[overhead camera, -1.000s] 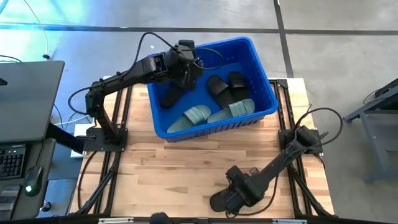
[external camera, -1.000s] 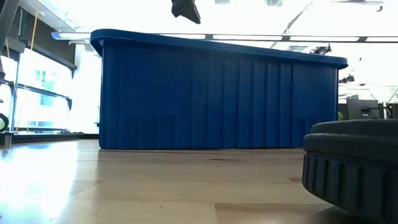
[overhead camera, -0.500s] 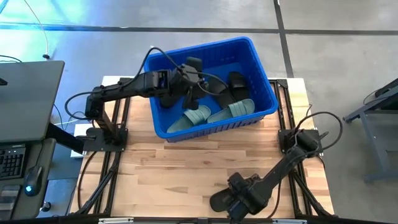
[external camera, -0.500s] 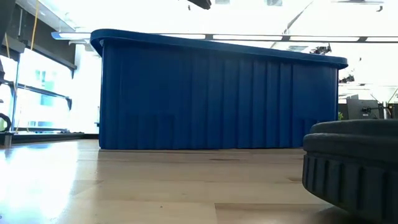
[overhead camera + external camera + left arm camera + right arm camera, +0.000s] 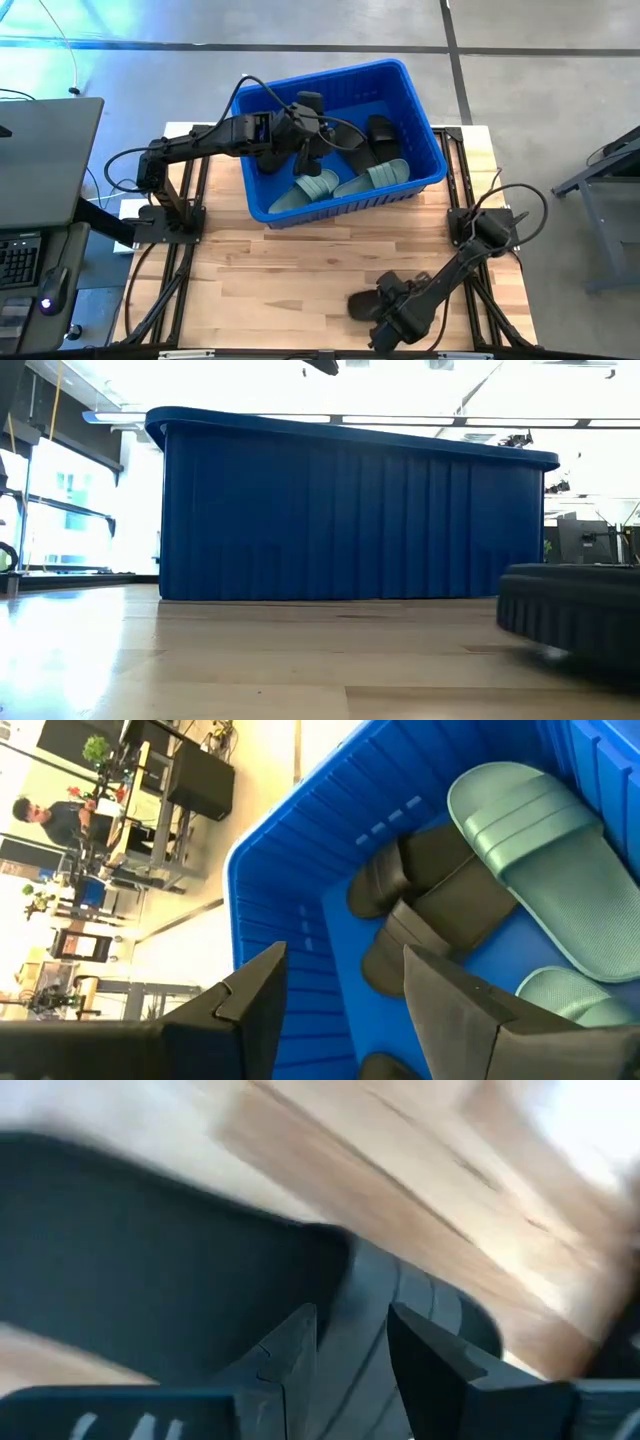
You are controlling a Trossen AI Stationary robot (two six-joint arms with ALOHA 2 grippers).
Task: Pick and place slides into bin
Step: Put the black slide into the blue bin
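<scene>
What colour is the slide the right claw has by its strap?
Black slide; right claw grips its ribbed strap. Clearest in the right wrist view.

From my low camera the bin (image 5: 350,520) walled off everything inside it, and the black slide (image 5: 575,615) near the lens ran off the frame's right edge. My right wrist feed was smeared, but I could still make out the slide's ribbed strap (image 5: 375,1335) between the fingers (image 5: 285,1355). A person (image 5: 45,815) beyond the table was too small to read.
</scene>
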